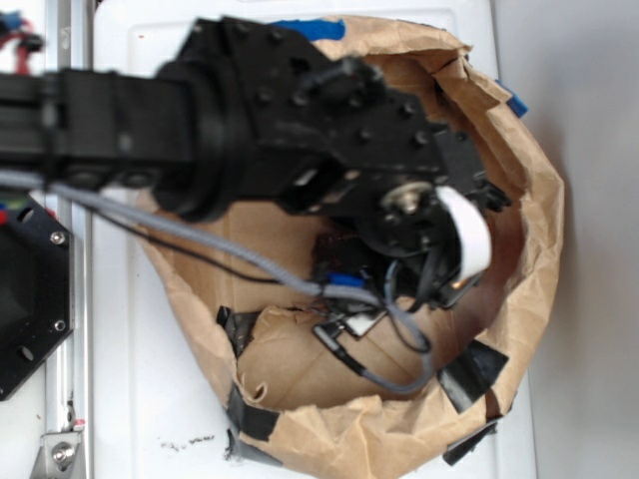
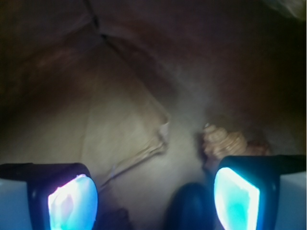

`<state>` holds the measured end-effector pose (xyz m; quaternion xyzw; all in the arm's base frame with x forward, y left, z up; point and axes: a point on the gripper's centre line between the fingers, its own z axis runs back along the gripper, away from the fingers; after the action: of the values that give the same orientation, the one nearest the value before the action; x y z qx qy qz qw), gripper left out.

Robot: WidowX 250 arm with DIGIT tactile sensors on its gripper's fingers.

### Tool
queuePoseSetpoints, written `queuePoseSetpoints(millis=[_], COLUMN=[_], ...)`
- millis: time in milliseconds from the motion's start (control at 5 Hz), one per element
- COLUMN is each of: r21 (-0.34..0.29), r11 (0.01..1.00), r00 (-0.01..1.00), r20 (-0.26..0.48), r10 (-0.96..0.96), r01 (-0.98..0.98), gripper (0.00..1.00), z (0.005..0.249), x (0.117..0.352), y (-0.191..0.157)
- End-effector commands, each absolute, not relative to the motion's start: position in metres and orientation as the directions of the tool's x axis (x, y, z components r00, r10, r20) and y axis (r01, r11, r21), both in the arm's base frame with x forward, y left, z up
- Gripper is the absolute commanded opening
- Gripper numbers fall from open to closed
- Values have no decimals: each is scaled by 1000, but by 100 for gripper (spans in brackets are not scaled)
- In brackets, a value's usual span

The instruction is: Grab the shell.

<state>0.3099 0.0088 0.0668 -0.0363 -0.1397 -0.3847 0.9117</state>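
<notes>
The fingers [image 2: 153, 196] stand apart, empty, deep inside the paper bag [image 1: 529, 259]. The shell [image 2: 224, 142] lies just beyond the right-hand finger, not between them. Closing now would likely miss or knock it aside. The creased brown paper floor is dim, its walls close.

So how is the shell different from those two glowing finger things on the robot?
The shell is tan, bumpy and ribbed; the fingers are smooth and glow blue-white inside black frames. The shell lies on the brown paper bag, partly hidden behind the one finger, while the fingers hang above the paper, spread apart. The shell looks small and blurry; the fingers fill the bottom corners of the wrist view. Both are down inside the bag.
</notes>
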Motion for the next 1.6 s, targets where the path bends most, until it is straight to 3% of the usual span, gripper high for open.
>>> queuePoseSetpoints(millis=[0, 800, 1000, 1400], r21=[87, 87, 113, 56], r11=[692, 692, 697, 732], r00=[637, 637, 650, 702], r20=[321, 321, 282, 240], r10=[-701, -701, -706, -670], r01=[717, 717, 708, 679], gripper=[100, 100, 100, 100], z=[89, 89, 68, 53], x=[327, 327, 340, 330], y=[11, 11, 15, 18])
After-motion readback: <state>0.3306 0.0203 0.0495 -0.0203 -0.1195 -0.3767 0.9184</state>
